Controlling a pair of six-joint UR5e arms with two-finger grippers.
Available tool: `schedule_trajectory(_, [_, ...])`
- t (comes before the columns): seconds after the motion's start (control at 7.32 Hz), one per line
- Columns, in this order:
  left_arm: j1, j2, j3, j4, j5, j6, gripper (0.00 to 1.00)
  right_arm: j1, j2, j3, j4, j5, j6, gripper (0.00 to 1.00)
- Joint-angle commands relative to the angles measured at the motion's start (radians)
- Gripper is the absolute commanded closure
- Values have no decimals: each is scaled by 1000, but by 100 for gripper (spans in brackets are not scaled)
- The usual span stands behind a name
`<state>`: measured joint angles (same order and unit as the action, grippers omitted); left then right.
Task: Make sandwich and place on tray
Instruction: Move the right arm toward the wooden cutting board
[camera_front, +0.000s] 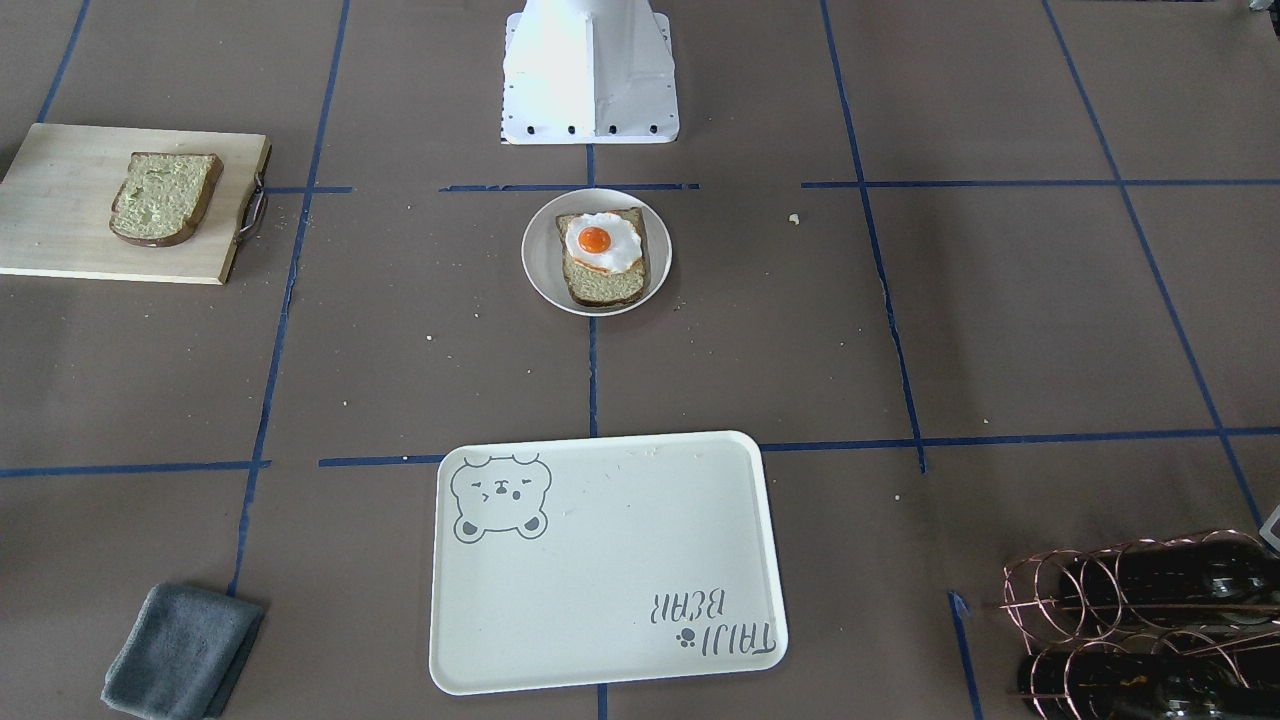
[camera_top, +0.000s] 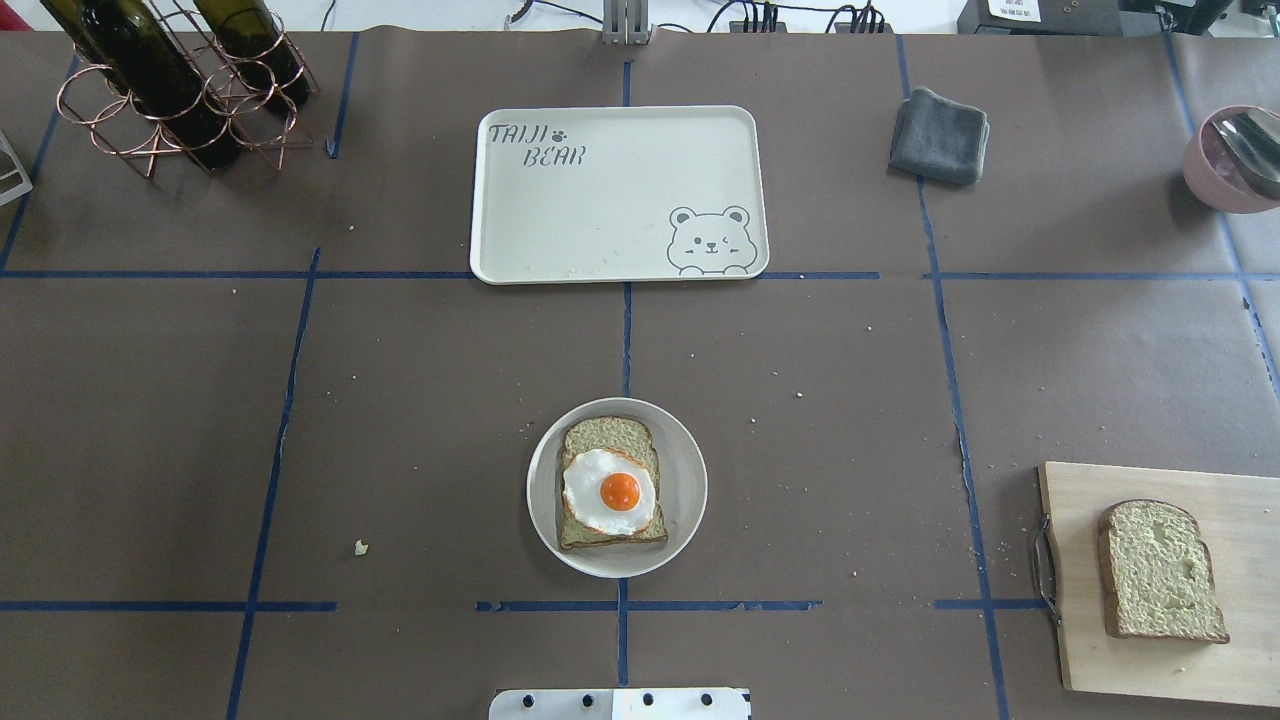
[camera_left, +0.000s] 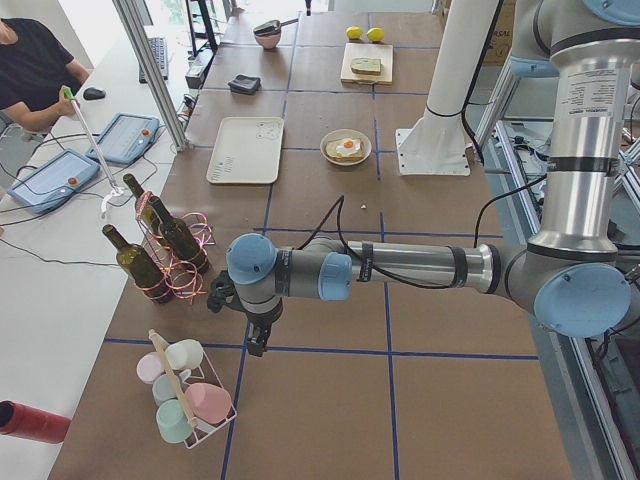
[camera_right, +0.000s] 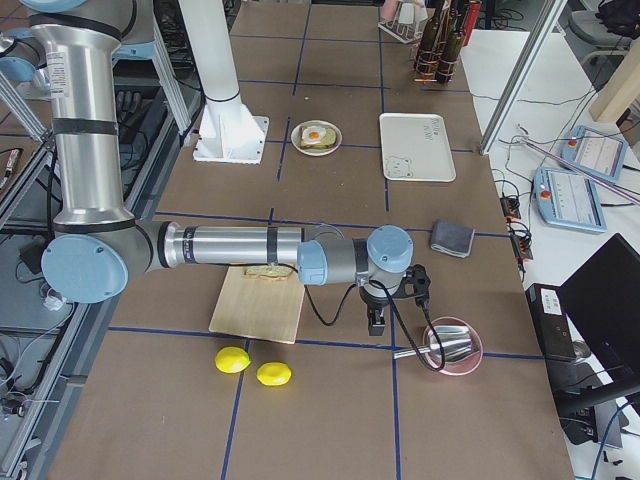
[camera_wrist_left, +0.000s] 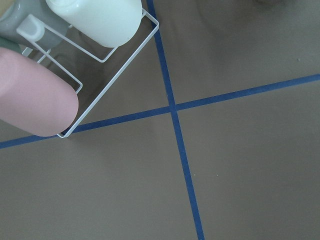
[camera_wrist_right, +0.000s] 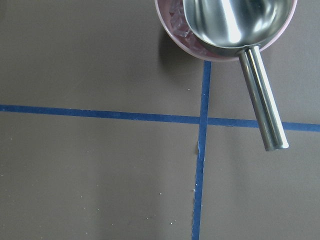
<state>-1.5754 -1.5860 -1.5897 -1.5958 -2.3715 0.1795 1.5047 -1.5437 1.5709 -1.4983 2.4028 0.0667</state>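
One bread slice (camera_top: 607, 432) lies on a small round white plate (camera_top: 685, 500) at the table's middle, with the fried egg (camera_top: 610, 491) on top of it. The second bread slice (camera_top: 1160, 570) lies on the wooden cutting board (camera_top: 1110, 660) on the robot's right. The cream tray (camera_top: 600, 200) with the bear drawing lies empty at the far side. My left gripper (camera_left: 258, 345) hangs over the table's left end, and my right gripper (camera_right: 377, 322) over the right end. Both are far from the food, and I cannot tell whether they are open or shut.
A copper wine rack with bottles (camera_top: 170, 90) stands far left, with a white cup rack (camera_left: 185, 400) beyond it near my left gripper. A grey cloth (camera_top: 938, 136) lies right of the tray. A pink bowl with a metal scoop (camera_top: 1235, 160) and two lemons (camera_right: 255, 367) are near my right gripper.
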Motion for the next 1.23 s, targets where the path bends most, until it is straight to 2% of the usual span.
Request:
schedule_trajectory(0.0, [0,-3,0,-4,-3,2,0,0,7,-3,3,-4,10,0])
schedule_trajectory(0.55, [26,-135,-10,-41,-12,3,0,-6,20,-2,12,4,27,0])
schedule_trajectory(0.68, [94,-178,-9,-80,-11,3,0,-29,52,12,10,19,27,0])
schedule_trajectory(0.96, [217,-192,-13,-270,-11,-113,0,-41,53,20,12,44,51,0])
schedule_trajectory(1.09, [268,-215,-16,-367,-6,-192,0,-53,45,47,13,96,91,0])
